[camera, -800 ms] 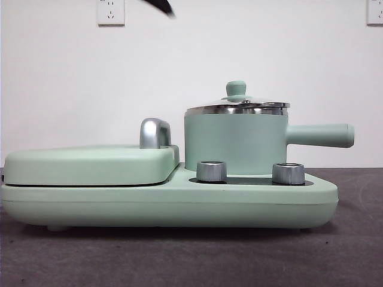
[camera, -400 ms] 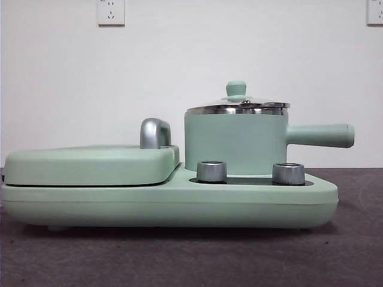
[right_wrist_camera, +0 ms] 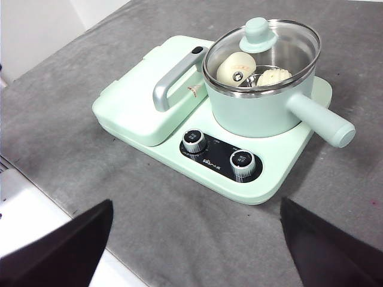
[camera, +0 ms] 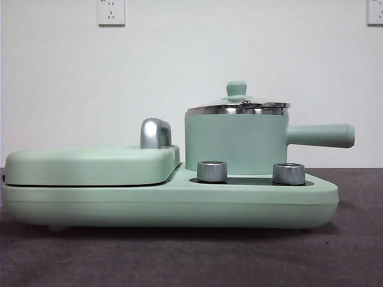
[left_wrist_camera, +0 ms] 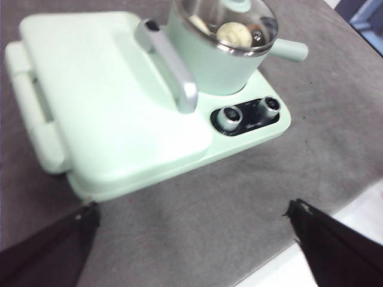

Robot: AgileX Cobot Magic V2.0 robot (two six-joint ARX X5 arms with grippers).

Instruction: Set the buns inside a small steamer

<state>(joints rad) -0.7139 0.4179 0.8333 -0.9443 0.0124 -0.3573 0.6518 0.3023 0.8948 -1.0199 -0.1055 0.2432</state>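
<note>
Both buns (right_wrist_camera: pixel 236 67) sit inside the small steamer (right_wrist_camera: pixel 257 107), upper right of frame, glass lid (right_wrist_camera: pixel 261 55) on. My left gripper (left_wrist_camera: pixel 191 239) and right gripper (right_wrist_camera: pixel 194 239) are spread wide, empty.

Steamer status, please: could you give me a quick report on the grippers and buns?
Left gripper and right gripper: both open, holding nothing, away from the appliance. Both buns inside the small steamer, glass lid on. Nothing in the way.

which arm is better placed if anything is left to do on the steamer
Right, slightly. Its view shows the small steamer whole and sharp, both buns inside under the glass lid. The left view cuts off the steamer's far rim. Both grippers are open, empty, and drawn back; little seems left to do.
</note>
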